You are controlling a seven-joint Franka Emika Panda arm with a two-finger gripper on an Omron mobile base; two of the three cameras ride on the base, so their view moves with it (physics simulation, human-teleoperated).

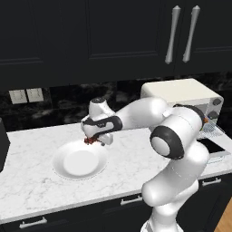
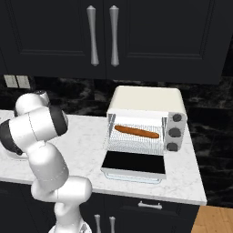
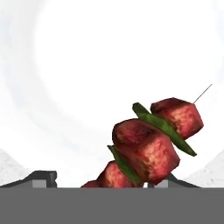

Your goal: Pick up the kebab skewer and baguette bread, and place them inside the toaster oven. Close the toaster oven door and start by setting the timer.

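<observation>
- Left base view: the arm reached left across the marble counter, and the gripper hung over the far rim of the white plate, with the kebab skewer showing as a small red bit right at the fingertips.
- In the hand view, the kebab skewer sat close to the camera over the plate's white surface: dark red meat chunks with green strips between them, its thin stick pointing to the upper right.
- Two dark fingertips rose on either side of the skewer's lower end; whether the claw actually pinched the skewer or merely straddled it could not be told.
- In the right base view, the baguette bread lay on the wire rack inside the toaster oven.
- The toaster oven door was folded down flat, open toward the counter edge.
- Three knobs stood in a column on the oven's right side.
</observation>
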